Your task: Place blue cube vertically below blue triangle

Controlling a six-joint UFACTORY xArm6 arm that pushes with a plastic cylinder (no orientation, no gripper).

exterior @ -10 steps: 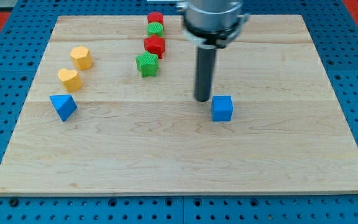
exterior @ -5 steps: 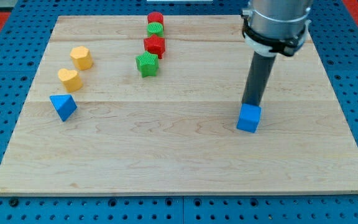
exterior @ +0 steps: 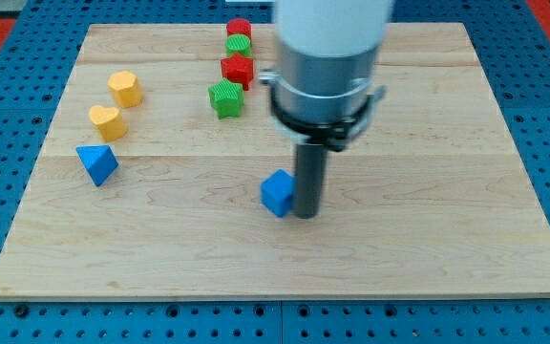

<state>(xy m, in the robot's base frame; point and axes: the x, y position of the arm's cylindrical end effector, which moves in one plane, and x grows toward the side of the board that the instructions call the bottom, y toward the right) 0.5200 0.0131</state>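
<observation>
The blue cube [exterior: 277, 192] lies near the middle of the wooden board [exterior: 447, 239], a little toward the view's bottom. My tip [exterior: 306, 215] stands right against the cube's right side. The blue triangle [exterior: 96, 163] lies at the view's left, far from the cube and slightly higher in the view. The arm's body hides part of the board above the tip.
Two yellow blocks [exterior: 124, 88] [exterior: 107, 120] lie above the blue triangle. A red block [exterior: 239, 28], a green block [exterior: 239, 44], a red block [exterior: 238, 69] and a green star-like block [exterior: 225, 97] form a line at the view's top centre.
The blue cube first slid right and slightly down, then went left to the board's middle. My tip swung from the cube's upper side round to its right side.
</observation>
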